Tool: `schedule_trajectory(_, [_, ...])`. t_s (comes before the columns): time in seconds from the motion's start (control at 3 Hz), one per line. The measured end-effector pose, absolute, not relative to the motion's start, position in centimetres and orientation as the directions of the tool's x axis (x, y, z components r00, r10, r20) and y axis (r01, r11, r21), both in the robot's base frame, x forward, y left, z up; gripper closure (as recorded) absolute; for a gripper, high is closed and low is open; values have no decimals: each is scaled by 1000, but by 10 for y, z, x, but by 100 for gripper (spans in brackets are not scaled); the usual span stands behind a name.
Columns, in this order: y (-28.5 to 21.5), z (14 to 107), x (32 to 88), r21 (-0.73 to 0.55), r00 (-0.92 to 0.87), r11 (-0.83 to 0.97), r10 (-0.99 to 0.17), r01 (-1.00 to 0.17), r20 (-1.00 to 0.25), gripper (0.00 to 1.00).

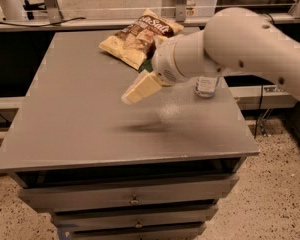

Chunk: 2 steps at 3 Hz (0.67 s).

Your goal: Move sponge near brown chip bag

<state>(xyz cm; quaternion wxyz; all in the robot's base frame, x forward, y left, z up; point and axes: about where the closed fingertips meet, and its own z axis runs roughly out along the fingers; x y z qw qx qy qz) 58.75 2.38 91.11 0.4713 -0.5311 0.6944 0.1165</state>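
At the white arm's [240,39] tip, the gripper [154,78] is open and empty, in front of the small yellow and green sponge [139,89], which lies on the grey metal table [80,129]. Just beyond it lies the crinkly brown chip bag [137,36]. Behind the arm stands a clear plastic bottle [206,87].

I see dim, warm overhead light. My gripper [152,79], above mid-table, is open and empty. A soft shadow lies on the table [65,109] below it, with a pale sheen just right.
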Motion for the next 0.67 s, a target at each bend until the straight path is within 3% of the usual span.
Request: schedule_trajectory(0.67, [-25,908,527,-255,13,428,-492,-867,-871,0])
